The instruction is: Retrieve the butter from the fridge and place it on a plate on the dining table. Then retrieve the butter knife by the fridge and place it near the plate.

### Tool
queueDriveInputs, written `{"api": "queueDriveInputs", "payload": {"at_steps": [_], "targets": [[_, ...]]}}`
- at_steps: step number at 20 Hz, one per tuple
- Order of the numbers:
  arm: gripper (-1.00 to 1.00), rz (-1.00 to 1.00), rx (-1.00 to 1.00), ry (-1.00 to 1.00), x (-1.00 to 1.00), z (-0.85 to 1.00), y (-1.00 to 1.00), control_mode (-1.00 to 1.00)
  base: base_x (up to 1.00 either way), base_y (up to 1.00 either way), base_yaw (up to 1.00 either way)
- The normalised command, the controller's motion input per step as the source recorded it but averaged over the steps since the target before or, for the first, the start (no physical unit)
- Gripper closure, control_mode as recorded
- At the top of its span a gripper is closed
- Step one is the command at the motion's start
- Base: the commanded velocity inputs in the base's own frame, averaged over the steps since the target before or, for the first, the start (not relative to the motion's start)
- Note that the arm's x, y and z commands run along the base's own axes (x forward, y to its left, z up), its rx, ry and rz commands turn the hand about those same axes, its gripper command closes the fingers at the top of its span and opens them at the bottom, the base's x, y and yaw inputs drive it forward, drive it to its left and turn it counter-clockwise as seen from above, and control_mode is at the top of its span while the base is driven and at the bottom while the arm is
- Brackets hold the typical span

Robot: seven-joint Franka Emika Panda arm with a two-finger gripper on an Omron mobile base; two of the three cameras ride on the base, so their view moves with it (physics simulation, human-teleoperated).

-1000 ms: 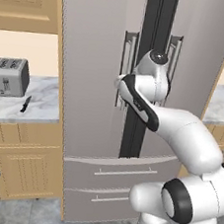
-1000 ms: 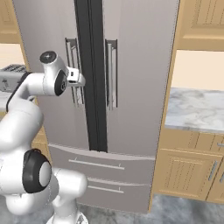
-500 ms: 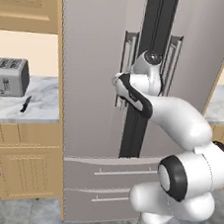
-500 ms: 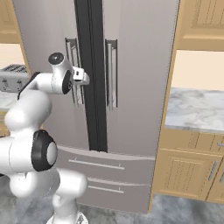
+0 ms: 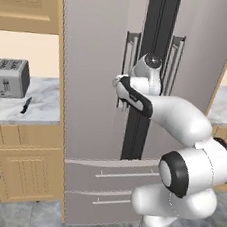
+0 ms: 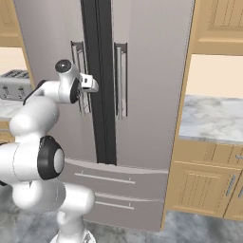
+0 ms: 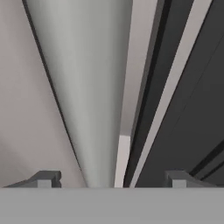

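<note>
The fridge (image 5: 92, 57) stands shut, both doors closed, so the butter is hidden. My gripper (image 5: 122, 86) is at the left door's vertical bar handle (image 5: 129, 49), about halfway down it. In the hand view the handle (image 7: 87, 96) runs up between my two fingertips (image 7: 43, 179), which stand wide apart and clear of it, so the gripper (image 7: 109, 180) is open around the bar. From the right base view the hand (image 6: 88, 83) presses up against the same handle (image 6: 78, 61). The butter knife (image 5: 26, 105) lies on the marble counter left of the fridge. The plate and dining table are out of view.
A toaster (image 5: 6, 77) stands on the left counter (image 5: 41, 101) behind the knife. The right door handle (image 5: 174, 62) is beside my hand. Two wide drawers (image 5: 108, 173) sit under the doors. Another marble counter (image 6: 213, 118) with wooden cabinets lies right of the fridge.
The arm has stretched forward and the hand has come in onto the left door handle, so the bar now lies between the fingers. The fridge doors have not moved.
</note>
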Motion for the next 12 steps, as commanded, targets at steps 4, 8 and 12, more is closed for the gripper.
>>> {"api": "queueDriveInputs", "payload": {"at_steps": [4, 8, 12], "targets": [[1.00, 0.00, -0.01, 0.00, 0.34, -0.26, 0.04, -1.00, 0.00, 0.00, 0.00], [1.00, 0.01, 0.00, 0.01, 0.04, -0.08, 0.13, -1.00, 0.00, 0.00, 0.00], [1.00, 0.09, 0.00, 0.02, -0.35, 0.00, 0.51, -1.00, 0.00, 0.00, 0.00]]}}
